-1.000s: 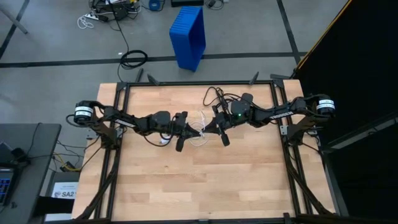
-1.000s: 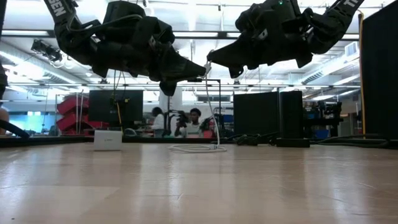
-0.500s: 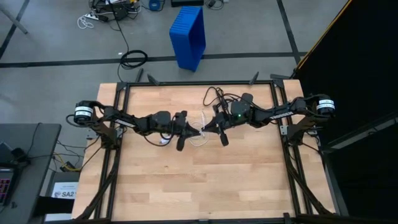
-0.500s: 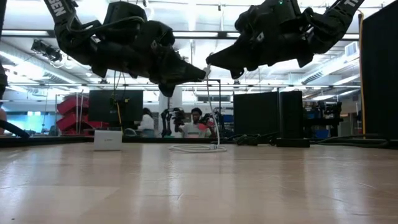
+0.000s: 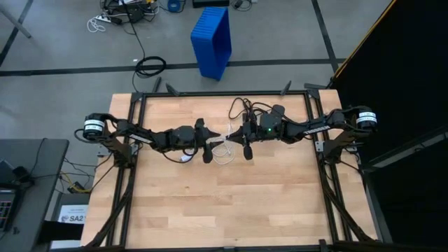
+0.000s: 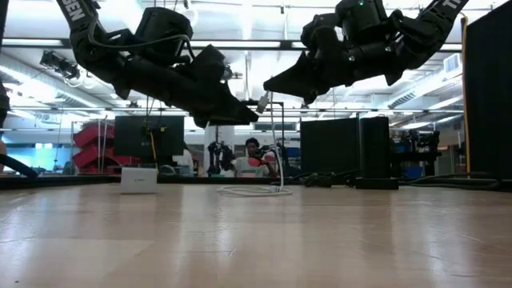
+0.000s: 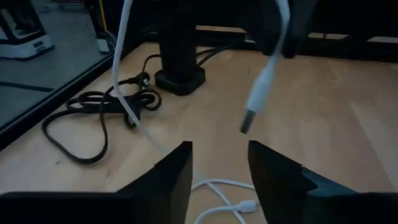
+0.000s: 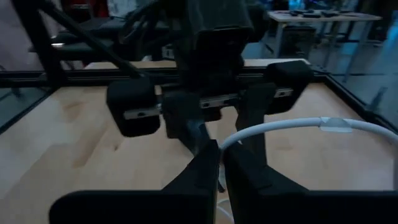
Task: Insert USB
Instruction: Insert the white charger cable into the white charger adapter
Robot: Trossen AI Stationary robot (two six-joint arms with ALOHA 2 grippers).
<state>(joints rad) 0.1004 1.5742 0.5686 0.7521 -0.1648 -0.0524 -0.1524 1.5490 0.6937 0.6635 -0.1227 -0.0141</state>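
Above mid surface [image 5: 175,203] – right gripper [image 6: 266,82] pinches USB [image 7: 264,81] cable w/ plug dangling; left gripper [image 7: 219,163] faces it – fingers apart, holding nothing.

The table [image 5: 210,203] is pale blond wood, striped in long planks, framed in black. Over its middle both arms are matt black; the right arm shows a small green light [image 5: 267,129]. The USB [image 7: 264,84] is white, with a silvery metal tip. Behind it on the table a cord [image 7: 93,115] lies black. Beyond the table's far edge a bright blue bin [image 5: 212,40] stands on grey floor.
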